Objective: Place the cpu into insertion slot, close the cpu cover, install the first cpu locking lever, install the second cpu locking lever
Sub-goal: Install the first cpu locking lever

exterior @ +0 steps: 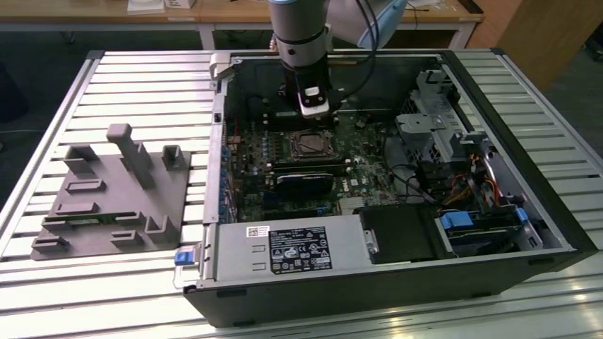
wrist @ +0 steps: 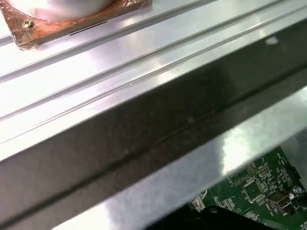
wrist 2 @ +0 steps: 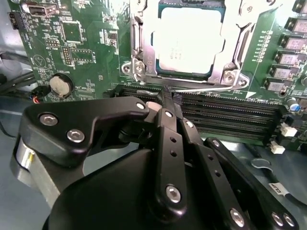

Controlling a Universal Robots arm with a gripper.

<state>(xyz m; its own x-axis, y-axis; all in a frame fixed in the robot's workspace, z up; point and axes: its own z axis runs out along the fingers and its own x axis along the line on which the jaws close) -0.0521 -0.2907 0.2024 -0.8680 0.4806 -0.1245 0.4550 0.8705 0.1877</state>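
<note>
Cpu (wrist 2: pixel 191 40) flat, face-up under closed cpu cover (wrist 2: pixel 145 48); gripper (wrist 2: pixel 166 97) pinched together, nothing visibly held.

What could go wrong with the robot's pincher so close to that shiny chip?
1. The gripper, jaws shut, sits by the thin metal lever beside the cpu cover. It might slip off, and the lever could spring back.
2. Its tips are right at the memory slots and could scrape them.
3. A hard push could stress the cpu under the cover.
</note>
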